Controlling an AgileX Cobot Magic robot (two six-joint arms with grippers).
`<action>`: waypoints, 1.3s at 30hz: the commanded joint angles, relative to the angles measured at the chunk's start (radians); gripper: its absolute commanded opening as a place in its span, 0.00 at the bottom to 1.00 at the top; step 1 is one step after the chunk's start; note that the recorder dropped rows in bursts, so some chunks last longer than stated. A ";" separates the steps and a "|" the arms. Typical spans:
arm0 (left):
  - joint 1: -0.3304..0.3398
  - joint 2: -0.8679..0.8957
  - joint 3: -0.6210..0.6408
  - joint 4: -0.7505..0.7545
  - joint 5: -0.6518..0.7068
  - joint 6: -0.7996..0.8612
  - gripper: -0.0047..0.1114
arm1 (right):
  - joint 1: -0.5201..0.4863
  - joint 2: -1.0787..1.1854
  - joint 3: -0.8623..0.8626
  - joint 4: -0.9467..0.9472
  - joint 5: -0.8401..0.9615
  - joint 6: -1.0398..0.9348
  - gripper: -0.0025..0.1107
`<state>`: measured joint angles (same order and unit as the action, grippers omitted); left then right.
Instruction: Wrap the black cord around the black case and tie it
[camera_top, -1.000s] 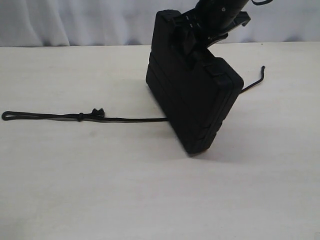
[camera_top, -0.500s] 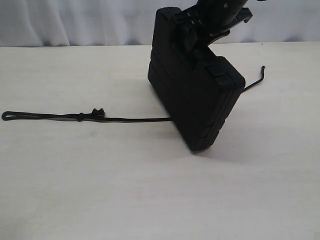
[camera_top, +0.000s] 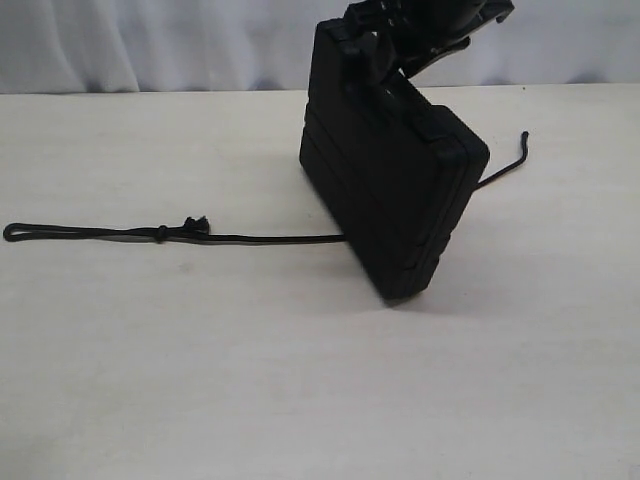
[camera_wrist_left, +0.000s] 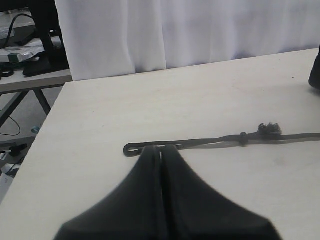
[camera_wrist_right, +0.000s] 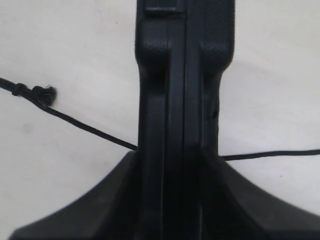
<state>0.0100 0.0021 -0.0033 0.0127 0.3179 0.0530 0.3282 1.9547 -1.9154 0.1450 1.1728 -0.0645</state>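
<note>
Black case (camera_top: 395, 195) stands tilted on its lower edge, right of centre on the table (camera_top: 300, 390). Right gripper (camera_wrist_right: 175, 167) straddles its top edge; we cannot tell whether it clamps or has let go. Black cord (camera_top: 100, 233) lies flat, passing under the case, with its loop (camera_top: 10, 232) at far left. We note Left gripper (camera_wrist_left: 161, 156) clenched, empty, near that loop.

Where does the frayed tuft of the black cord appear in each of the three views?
Exterior view: the frayed tuft lies on the table, left of the black case.
Left wrist view: it sits on the black cord, farther along than the end loop.
Right wrist view: it lies on the table beside the case.
Shared landmark: the small knot next to the tuft.
</note>
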 joint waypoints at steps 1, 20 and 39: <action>0.000 -0.002 0.003 0.000 -0.012 -0.001 0.04 | 0.000 0.025 -0.001 -0.015 0.038 -0.003 0.34; 0.000 -0.002 0.003 0.000 -0.012 -0.001 0.04 | 0.000 0.016 -0.003 -0.004 0.048 -0.001 0.31; 0.000 -0.002 0.003 0.000 -0.012 -0.001 0.04 | 0.000 0.016 -0.003 -0.004 0.048 0.019 0.06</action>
<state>0.0100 0.0021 -0.0033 0.0127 0.3179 0.0530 0.3282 1.9831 -1.9154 0.1343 1.2147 -0.0617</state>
